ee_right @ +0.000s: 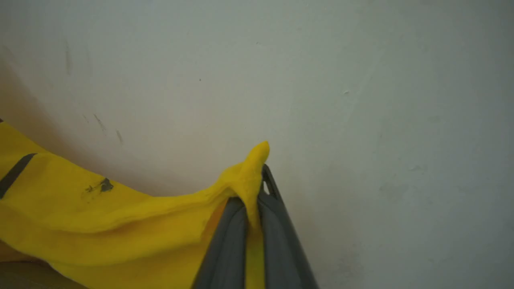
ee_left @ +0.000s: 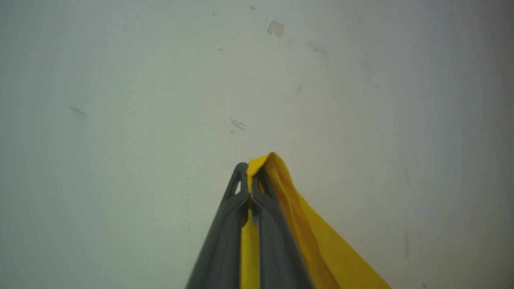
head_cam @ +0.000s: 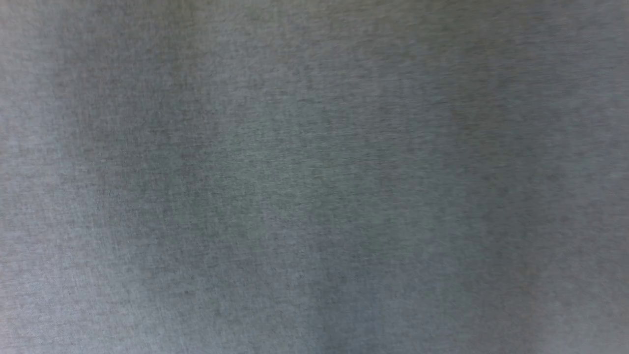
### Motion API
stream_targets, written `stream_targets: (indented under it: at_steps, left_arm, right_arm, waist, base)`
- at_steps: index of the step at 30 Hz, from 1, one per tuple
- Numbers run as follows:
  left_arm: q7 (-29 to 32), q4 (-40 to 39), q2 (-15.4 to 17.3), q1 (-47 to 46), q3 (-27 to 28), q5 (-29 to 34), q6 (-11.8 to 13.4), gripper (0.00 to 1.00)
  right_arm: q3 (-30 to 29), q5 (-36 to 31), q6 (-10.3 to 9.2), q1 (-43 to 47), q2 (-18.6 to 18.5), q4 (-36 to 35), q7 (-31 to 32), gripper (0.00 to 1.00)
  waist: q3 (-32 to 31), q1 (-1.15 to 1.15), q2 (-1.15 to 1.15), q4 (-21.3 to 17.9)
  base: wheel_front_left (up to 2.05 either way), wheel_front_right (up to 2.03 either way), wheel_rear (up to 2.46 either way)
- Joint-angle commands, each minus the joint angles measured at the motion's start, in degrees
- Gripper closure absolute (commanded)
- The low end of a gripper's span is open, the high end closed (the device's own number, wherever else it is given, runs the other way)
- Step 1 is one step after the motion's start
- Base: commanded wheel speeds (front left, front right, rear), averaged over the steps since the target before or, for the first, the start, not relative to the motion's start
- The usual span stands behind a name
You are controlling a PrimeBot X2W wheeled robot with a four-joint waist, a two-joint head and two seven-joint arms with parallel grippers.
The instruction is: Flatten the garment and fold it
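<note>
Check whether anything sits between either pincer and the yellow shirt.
Nothing visible does: the left pincer and the right pincer are each shut on a fold of the yellow shirt.

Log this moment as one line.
left gripper: shut on garment | right gripper: shut on garment | garment: yellow, a tip poking past each grip | behind: pale scuffed surface

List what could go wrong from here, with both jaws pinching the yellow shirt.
1. The left jaws are shut on a narrow bunched edge of the garment; only a little cloth passes the tips, so a pull might slip it free.
2. At the right jaws the garment is bunched and sags in folds; laid down like this, it might trap creases.
</note>
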Motion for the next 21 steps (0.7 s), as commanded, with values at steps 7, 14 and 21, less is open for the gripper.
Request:
stream_targets:
  at_steps: [7, 14, 21]
  left_arm:
    - [-0.1, -10.2, 2.5, 14.0, 2.4, -5.3, 0.4, 1.0]
    - [8.3, -27.6, 5.3, 27.9, 3.8, -10.4, 2.2, 1.0]
    - [21.1, -48.2, 11.2, 48.8, 4.5, -14.9, 7.1, 1.0]
  right_arm:
    - [8.9, 9.2, -0.05, 9.0, -6.1, -5.1, -3.1, 1.0]
    - [9.9, 17.0, -0.05, 21.0, -13.3, -14.9, -3.1, 1.0]
    - [5.2, 21.7, -0.05, 38.4, -19.0, -24.9, 0.0, 1.0]
  waist:
    - [-0.7, -0.02, 0.0, 2.9]
    - [-5.9, -0.02, 0.0, 3.7]
    - [-12.0, -0.02, 0.0, 4.1]
  base:
    - [0.0, 0.0, 0.0]
    - [0.0, 0.0, 0.0]
    - [0.0, 0.0, 0.0]
